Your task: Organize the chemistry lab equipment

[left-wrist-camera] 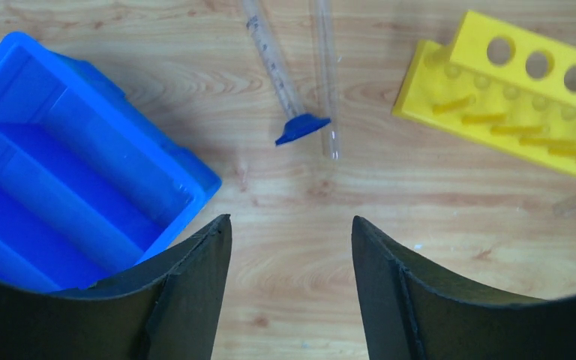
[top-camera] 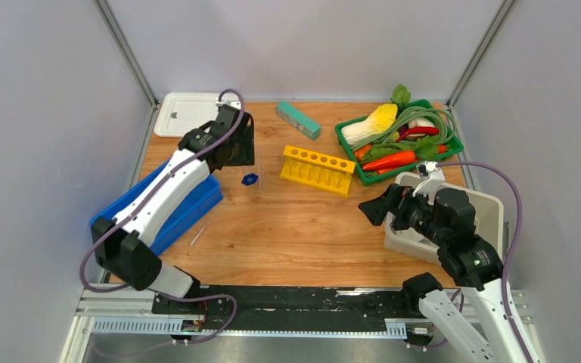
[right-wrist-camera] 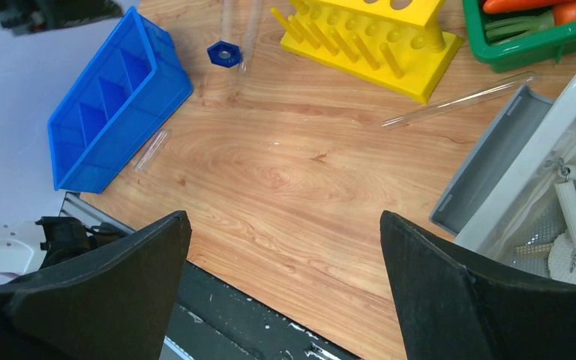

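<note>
Left end effector (left-wrist-camera: 291, 221) spread and empty, I should straddle the blue-capped tube (left-wrist-camera: 274, 64) just beyond on the worktop (left-wrist-camera: 435, 225), closing softly.

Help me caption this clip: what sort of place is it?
Probably a robot test cell staged as a lab bench: a walled wooden table, a yellow rack and loose glass tubes, plus a basket of toy vegetables.

Yellow rack (top-camera: 317, 170) beside green basket (top-camera: 368, 179)
</note>
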Available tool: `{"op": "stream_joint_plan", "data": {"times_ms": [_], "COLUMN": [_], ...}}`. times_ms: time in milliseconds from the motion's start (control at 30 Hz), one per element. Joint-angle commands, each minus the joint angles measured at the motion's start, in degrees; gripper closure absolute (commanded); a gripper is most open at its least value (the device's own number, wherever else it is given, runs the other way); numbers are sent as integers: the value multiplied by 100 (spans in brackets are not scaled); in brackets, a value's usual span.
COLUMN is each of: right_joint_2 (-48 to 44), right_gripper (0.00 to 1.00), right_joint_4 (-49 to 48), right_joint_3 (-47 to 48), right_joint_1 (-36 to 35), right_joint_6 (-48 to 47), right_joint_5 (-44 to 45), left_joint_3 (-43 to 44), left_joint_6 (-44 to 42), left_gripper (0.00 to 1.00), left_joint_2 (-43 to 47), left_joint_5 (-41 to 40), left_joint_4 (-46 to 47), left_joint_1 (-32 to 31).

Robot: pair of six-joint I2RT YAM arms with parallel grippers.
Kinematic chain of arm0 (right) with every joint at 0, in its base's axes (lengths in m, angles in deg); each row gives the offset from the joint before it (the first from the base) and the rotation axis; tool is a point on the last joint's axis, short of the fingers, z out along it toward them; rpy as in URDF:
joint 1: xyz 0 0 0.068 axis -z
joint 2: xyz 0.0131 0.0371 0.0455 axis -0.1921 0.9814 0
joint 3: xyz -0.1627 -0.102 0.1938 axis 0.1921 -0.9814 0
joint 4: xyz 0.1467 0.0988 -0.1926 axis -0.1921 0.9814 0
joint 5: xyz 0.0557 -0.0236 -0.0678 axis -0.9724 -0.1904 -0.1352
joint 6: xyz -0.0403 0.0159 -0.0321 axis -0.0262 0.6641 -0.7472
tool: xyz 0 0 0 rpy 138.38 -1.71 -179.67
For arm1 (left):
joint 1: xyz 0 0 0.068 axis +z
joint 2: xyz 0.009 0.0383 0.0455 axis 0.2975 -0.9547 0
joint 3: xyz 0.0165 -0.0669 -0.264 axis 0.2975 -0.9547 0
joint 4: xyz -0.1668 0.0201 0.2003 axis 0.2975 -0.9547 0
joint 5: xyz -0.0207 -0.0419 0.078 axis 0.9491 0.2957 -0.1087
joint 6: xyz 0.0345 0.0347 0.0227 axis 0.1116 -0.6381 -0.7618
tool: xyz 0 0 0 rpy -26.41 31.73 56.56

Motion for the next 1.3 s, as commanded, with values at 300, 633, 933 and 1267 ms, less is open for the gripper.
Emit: {"op": "stream_joint_plan", "data": {"times_ms": [300, 633, 933, 1267], "right_joint_2": [-271, -323, -262, -200], "right_gripper": [0, 0, 0, 0], "right_joint_4": [-218, -43, -42, -42], "right_joint_3": [42, -38, -126, -117], "right_joint_1": [-25, -34, -34, -25], "right_joint_6": [-219, -245, -193, -237], "right_joint_5": [-294, -163, -109, -39], "left_joint_3": [1437, 2045, 2151, 2116], "left_joint_6": [590, 643, 687, 687], "left_gripper": [38, 42, 45, 50], "left_joint_2": [-2639, -3589, -4073, -4337], "left_joint_5": [1092, 836, 995, 1038], "left_joint_4": [202, 60, 139, 148], "left_joint_1": [886, 1150, 1238, 1290]}}
